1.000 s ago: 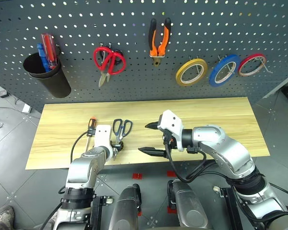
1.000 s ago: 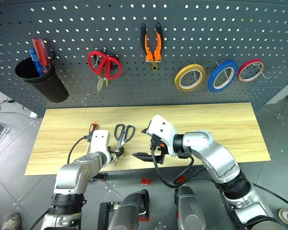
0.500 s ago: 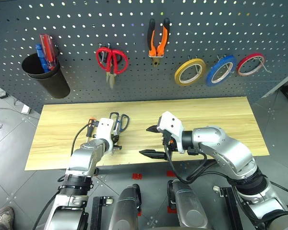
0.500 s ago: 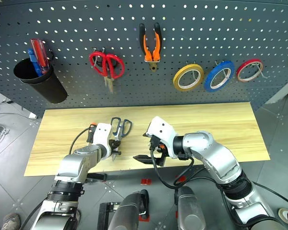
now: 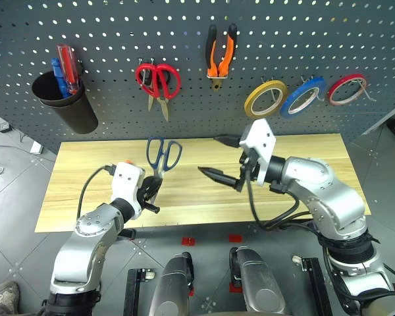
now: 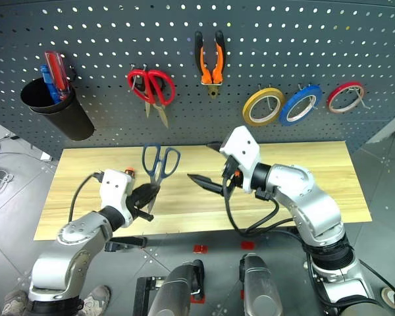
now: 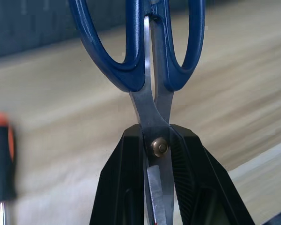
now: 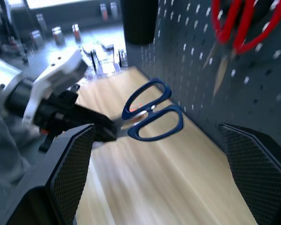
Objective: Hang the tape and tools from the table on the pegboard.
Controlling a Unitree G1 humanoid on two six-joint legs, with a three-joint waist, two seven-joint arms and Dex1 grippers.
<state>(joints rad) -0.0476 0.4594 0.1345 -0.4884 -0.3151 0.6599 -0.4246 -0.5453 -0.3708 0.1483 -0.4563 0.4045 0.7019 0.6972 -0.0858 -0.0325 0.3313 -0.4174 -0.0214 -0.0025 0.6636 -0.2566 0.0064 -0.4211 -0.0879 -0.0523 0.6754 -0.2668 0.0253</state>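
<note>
My left gripper (image 5: 151,191) is shut on the blades of the dark blue-handled scissors (image 5: 163,153) near the pivot and holds them above the table (image 5: 79,178), handles up. The left wrist view shows the scissors (image 7: 133,47) pinched between both fingers (image 7: 124,187). On the table beside them lies the orange-and-black screwdriver (image 7: 1,154). My right gripper (image 5: 207,155) hangs open and empty to the right of the scissors, pointing toward them. On the pegboard (image 5: 118,26) hang the orange-and-black pliers (image 5: 220,56) and the yellow tape (image 5: 264,97).
Red scissors (image 5: 159,82) hang on the pegboard directly above the held pair. A blue tape ring (image 5: 304,95) and a red tape ring (image 5: 346,89) hang right of the yellow one. A black cup (image 5: 64,102) with red and blue screwdrivers is at the far left.
My left gripper closed on the blue-handled scissors and lifted them off the table, turning them handles up. The right gripper rose, still open.
</note>
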